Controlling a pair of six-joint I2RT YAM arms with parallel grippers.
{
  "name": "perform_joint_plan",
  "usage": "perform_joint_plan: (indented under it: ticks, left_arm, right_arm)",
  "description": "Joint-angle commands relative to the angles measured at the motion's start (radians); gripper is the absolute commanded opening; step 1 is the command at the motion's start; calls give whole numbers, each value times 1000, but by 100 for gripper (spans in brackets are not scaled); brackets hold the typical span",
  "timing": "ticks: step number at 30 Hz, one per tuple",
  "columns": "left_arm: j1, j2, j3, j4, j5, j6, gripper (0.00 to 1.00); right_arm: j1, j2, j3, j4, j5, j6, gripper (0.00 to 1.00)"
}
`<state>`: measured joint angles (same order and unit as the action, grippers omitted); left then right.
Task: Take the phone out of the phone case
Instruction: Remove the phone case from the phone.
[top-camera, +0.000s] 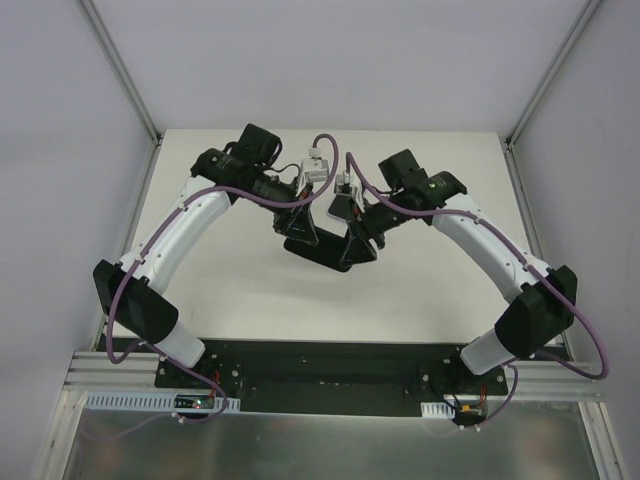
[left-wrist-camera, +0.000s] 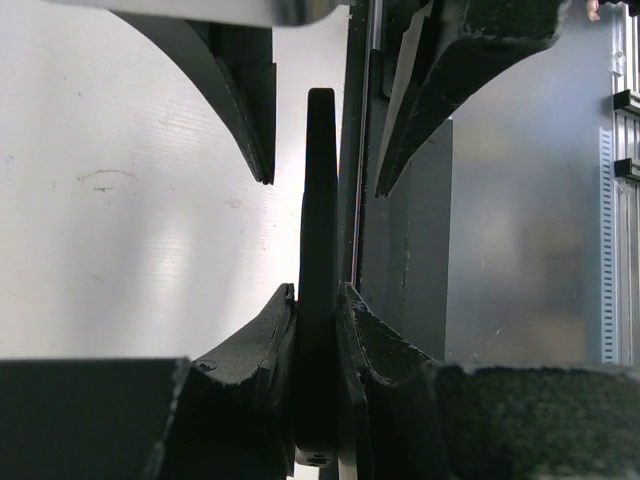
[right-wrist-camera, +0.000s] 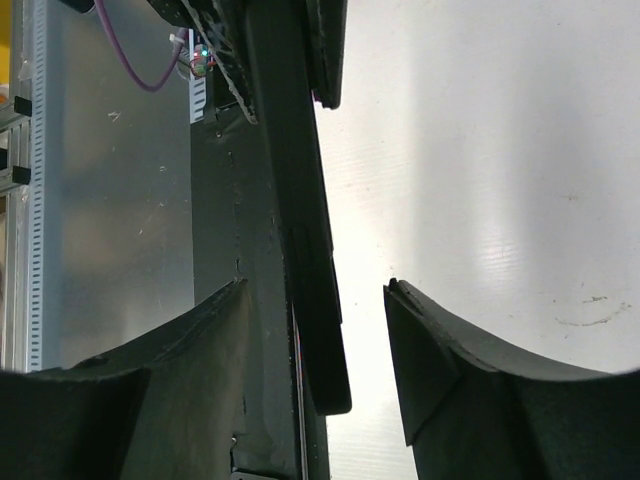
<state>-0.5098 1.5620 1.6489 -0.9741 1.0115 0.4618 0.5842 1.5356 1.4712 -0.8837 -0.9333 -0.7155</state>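
The left pincer (left-wrist-camera: 316, 296) is clamped tight on one end of the phone case (left-wrist-camera: 320, 180), likely to anchor it, apparently lifted off the tabletop (top-camera: 250, 290), at the middle of the top view. The right pincer (right-wrist-camera: 315, 290) stands agape astride the other end, probably placed to work the phone loose. The slab shows edge-on in both wrist views, its long axis running up the frame from one pincer towards the other; phone and case cannot be told apart.
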Motion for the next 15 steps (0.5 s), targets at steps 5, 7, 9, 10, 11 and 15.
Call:
perform_joint_plan:
  ticks: [5, 7, 9, 10, 11, 15]
  left_arm:
    - [-4, -34, 74, -3, 93, -5, 0]
    - [-4, -33, 75, -2, 101, -8, 0]
    - [-3, -28, 74, -2, 105, -11, 0]
    - [-4, -25, 74, -2, 107, -11, 0]
    - [-4, -22, 71, -2, 108, -12, 0]
    - [-4, -7, 69, 2, 121, -26, 0]
  right_arm:
    - [12, -8, -37, 92, -68, 31, 56]
    - [16, 1, -37, 98, -79, 37, 51]
    - [20, 9, -37, 101, -82, 42, 42]
    - [22, 12, -35, 101, -88, 45, 33]
    - [25, 17, -32, 101, -90, 47, 22]
    - [23, 20, -25, 104, -95, 79, 0]
